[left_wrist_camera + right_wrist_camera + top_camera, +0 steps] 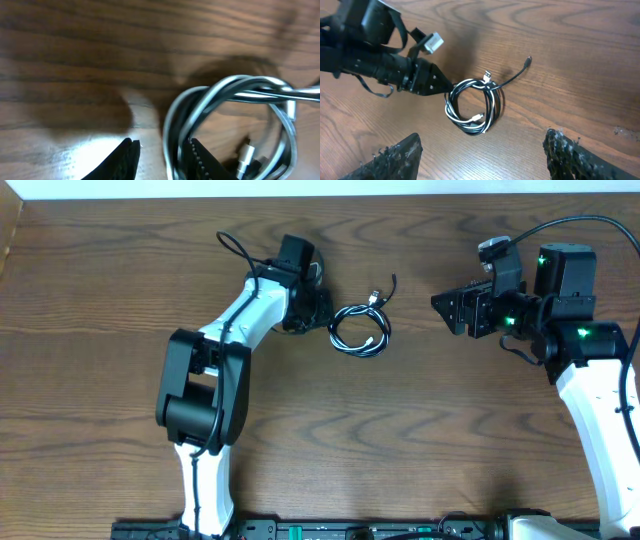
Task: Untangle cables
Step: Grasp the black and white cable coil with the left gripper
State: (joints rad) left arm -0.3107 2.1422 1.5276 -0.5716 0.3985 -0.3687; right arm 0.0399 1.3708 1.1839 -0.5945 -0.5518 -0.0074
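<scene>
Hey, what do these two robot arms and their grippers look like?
The left arm and the right arm have white links between boxy black joints, with black wires looping alongside. Green lights glow on the right one. The left gripper and right gripper are black, with two wedge-shaped fingers, toothed inside.

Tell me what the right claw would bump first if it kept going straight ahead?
Probably the cables: the black-and-white coil lies straight ahead of the right gripper, with nothing in between. How high the gripper hangs is hard to judge.
</scene>
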